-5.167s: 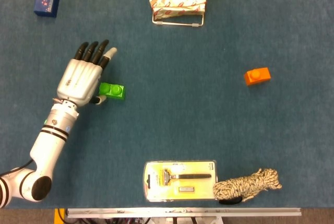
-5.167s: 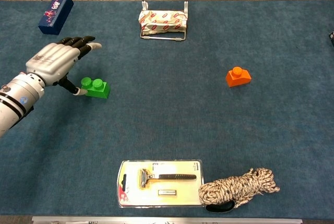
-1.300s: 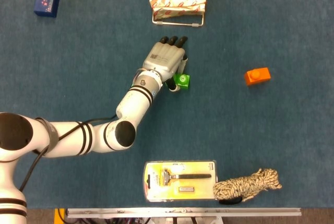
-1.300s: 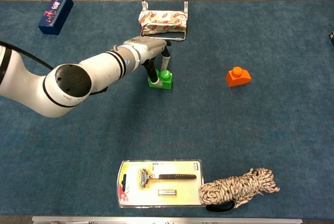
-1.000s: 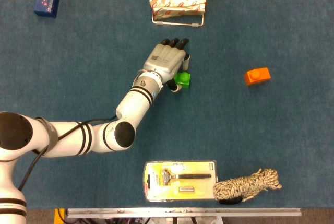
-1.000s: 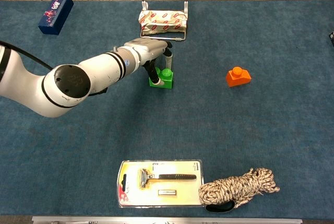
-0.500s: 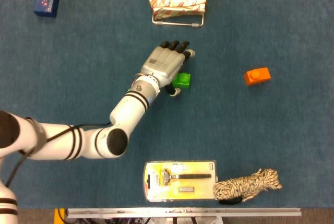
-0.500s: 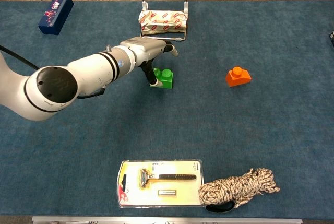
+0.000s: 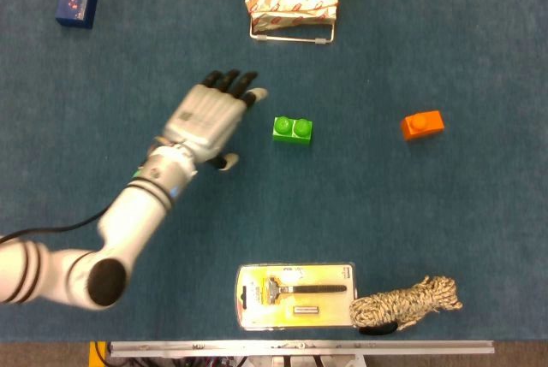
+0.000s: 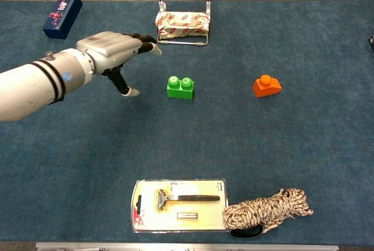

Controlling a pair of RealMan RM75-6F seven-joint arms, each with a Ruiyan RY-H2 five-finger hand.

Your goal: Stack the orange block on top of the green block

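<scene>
Your left hand (image 9: 208, 121) hangs over the blue counter (image 9: 411, 213) with its fingers spread and nothing in it, released, its thumb pointing down toward the cloth. It sits to the left of the green block (image 9: 292, 129), near it but not touching. The green block rests flat on the counter with both studs up. The orange block (image 9: 422, 124) lies well apart to the right, also on the counter with its single stud up, and nothing touches it. Your right hand shows in neither view. At the far edge a wire stand (image 10: 182, 10) holds a red-and-white patterned packet (image 10: 181, 24), and a dark blue box (image 10: 62, 15) lies at the far left corner. Near you, a packaged razor (image 10: 179, 204) lies just beside a coil of speckled rope (image 10: 267, 211).
</scene>
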